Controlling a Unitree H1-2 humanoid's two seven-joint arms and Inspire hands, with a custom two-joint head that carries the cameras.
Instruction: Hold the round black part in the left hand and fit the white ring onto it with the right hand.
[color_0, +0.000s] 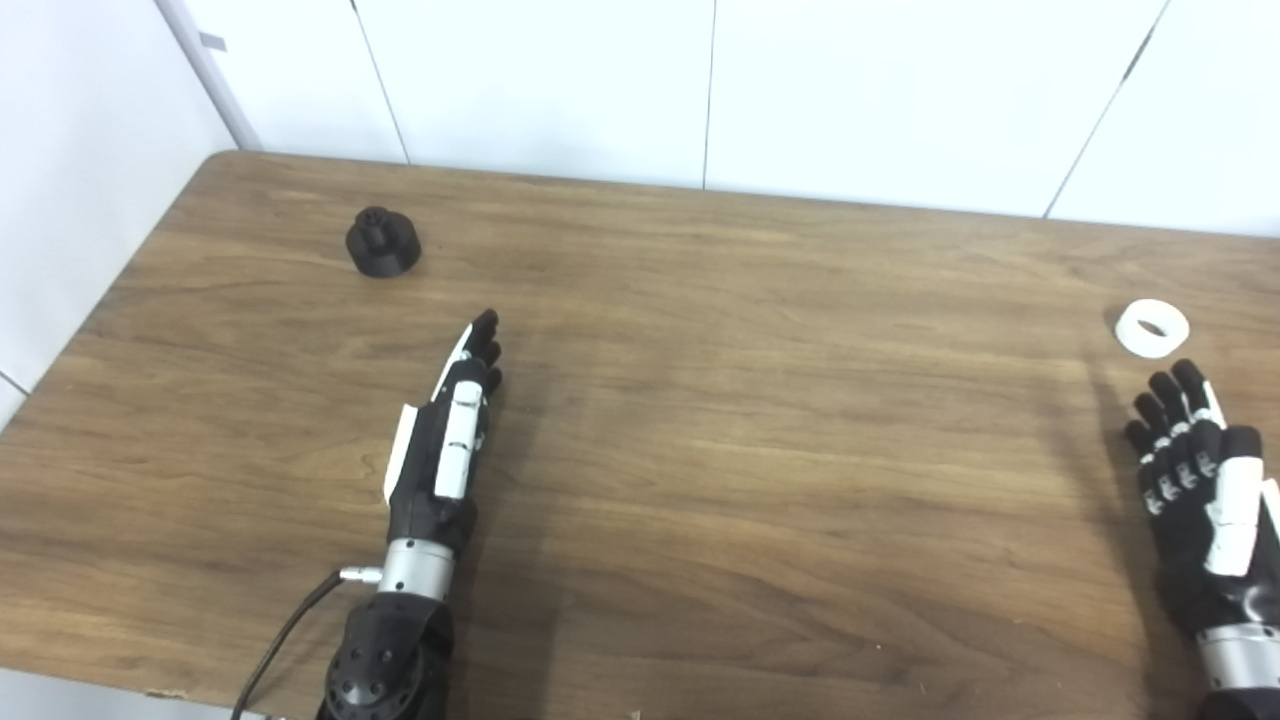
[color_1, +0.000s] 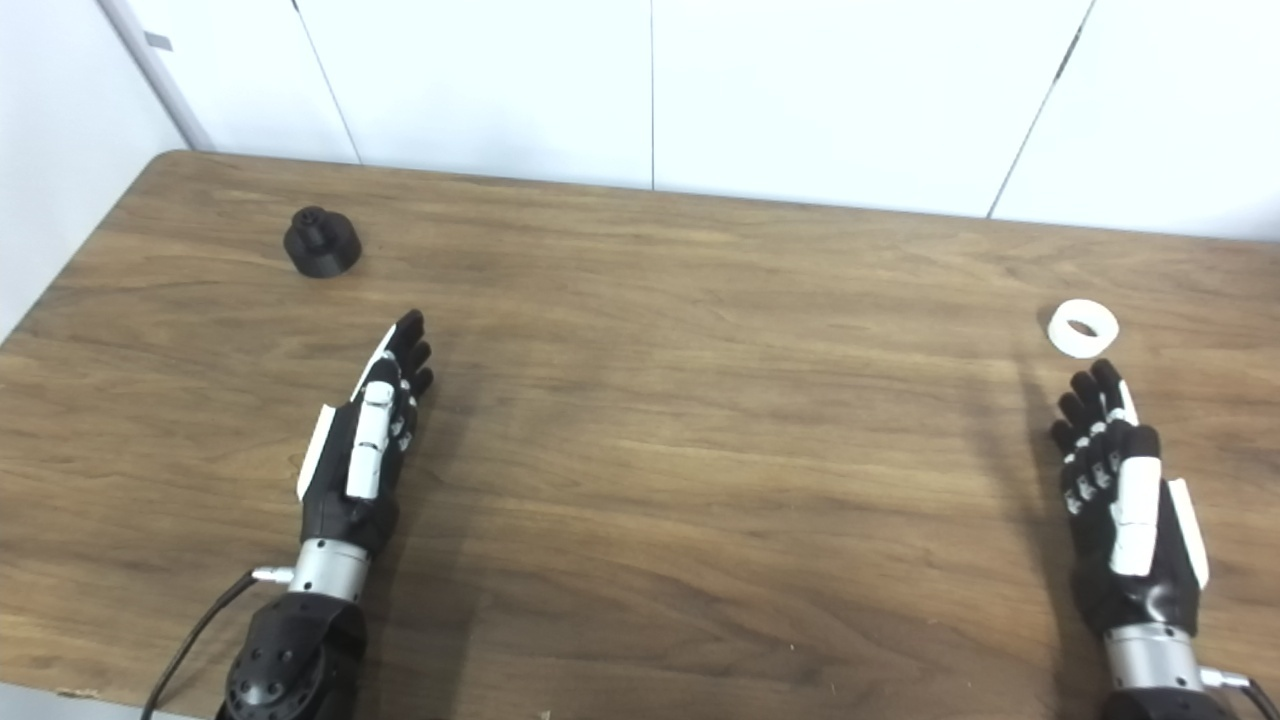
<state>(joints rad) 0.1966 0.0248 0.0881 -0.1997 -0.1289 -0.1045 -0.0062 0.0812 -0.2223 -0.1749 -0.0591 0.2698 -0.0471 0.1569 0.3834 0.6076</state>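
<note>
L hand (color_1: 362, 455) a little farther from me than R — edge-on above the table (color_1: 700, 420), fingers straight, holding nothing. R hand (color_1: 1125, 500) likewise spread, empty, fingertips just short of the white ring (color_1: 1082, 328). Round black part (color_1: 321, 242) sits upright, well ahead of L. I'd say nothing done yet — both grasps and the fit remain.

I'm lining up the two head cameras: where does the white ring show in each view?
Left eye view: white ring at far right, just beyond the right hand.
Right eye view: the ring sits further in from the right edge, again just beyond that hand.
Shared landmark: round black part, far left on the table.
</note>
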